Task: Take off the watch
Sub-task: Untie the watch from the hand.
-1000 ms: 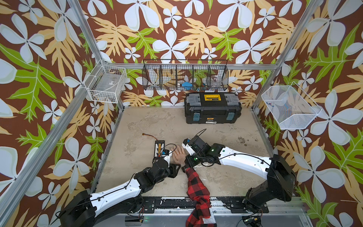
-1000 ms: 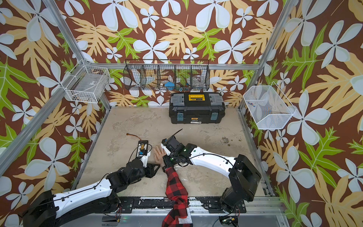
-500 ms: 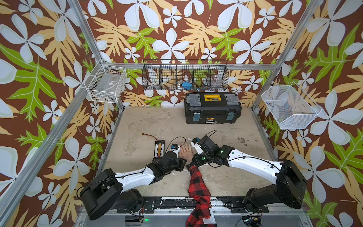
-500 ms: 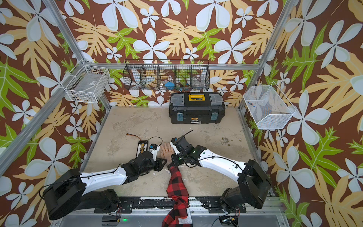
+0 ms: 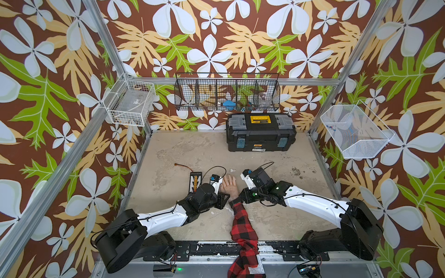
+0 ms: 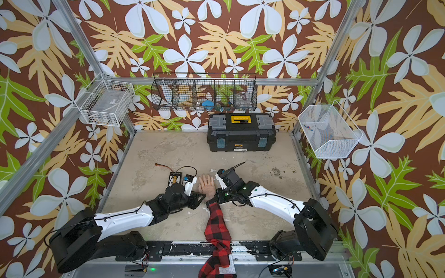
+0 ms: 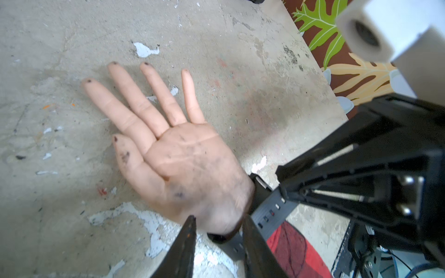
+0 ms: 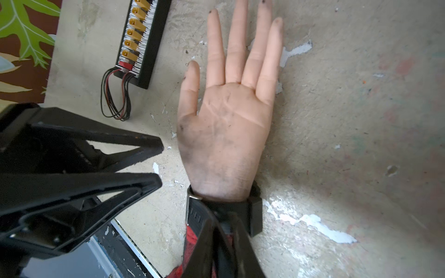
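DESK: The jaws — how did they stand?

OPERATOR: My right gripper [image 7: 280,190] was pinched nearly shut on the strap of the watch [image 8: 240,209]. My left gripper [image 8: 160,163] stood part open and empty, just beside the heel of the dummy hand [image 8: 224,134].

DESK: And the watch?

OPERATOR: Fastened round the wrist, between palm and plaid sleeve [image 5: 242,223]. The hand lay palm-up on the table [image 5: 180,156] — that put the strap's holed end uppermost. I judged the left was there to brace the wrist while the right freed the strap.
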`<state>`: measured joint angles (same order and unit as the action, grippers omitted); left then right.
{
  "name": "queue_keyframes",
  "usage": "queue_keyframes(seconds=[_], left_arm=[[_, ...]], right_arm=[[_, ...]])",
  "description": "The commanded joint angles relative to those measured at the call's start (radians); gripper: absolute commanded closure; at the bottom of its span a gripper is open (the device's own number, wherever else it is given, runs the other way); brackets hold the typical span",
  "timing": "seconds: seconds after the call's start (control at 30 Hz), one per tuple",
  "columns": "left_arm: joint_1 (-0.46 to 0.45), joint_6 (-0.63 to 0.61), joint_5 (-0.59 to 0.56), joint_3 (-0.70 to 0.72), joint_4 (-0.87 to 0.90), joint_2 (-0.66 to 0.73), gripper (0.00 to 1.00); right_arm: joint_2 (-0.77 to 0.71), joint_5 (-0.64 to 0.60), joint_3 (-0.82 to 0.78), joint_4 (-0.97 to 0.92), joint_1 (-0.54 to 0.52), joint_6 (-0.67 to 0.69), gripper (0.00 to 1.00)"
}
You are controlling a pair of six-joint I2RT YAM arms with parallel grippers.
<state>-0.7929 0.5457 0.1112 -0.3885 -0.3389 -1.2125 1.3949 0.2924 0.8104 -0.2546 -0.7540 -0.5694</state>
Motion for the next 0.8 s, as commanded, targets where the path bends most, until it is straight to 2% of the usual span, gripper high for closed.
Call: queue_keyframes(seconds=[0.0, 0.2, 0.43, 0.77], left_arm=[[-0.009, 0.019, 0.022, 0.033, 0.006, 0.029, 0.63], [-0.075, 0.028, -0.031, 0.048, -0.003, 0.000, 0.56], [-0.115, 0.031, -0.043, 0.042, -0.062, -0.074, 0.47], [-0.115, 0.014, -0.115, 0.005, -0.054, -0.147, 0.49]], right_arm=[[-0.006, 0.028, -0.007, 0.024, 0.002, -0.011, 0.89], [0.006, 0.046, -0.013, 0.034, 0.002, -0.025, 0.95], [0.005, 0.052, -0.028, 0.034, 0.002, -0.034, 0.97], [-0.011, 0.053, -0.037, 0.025, 0.003, -0.040, 0.97]])
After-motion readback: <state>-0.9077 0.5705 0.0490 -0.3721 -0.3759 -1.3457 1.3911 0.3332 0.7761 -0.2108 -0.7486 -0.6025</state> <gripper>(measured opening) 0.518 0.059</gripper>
